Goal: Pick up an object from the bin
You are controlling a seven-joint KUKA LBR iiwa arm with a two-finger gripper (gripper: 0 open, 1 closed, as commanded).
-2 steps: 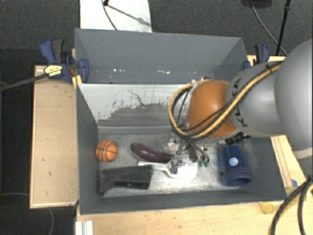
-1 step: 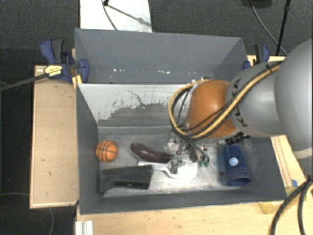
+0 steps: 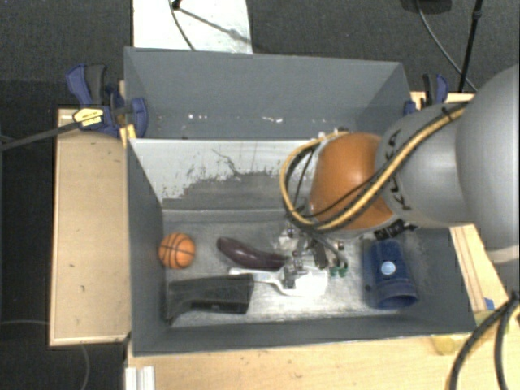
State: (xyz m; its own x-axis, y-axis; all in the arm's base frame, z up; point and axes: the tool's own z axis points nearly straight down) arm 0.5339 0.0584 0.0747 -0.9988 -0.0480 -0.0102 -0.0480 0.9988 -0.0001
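My tool (image 3: 305, 265) hangs low over a white piece (image 3: 286, 283) at the front middle of the bin (image 3: 260, 88), just beside the dark purple eggplant (image 3: 248, 254); I cannot tell whether the tool is wide or narrow.

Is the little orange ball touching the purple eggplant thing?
Apart. The camera view shows bare grey bin floor between the orange ball and the purple thing.
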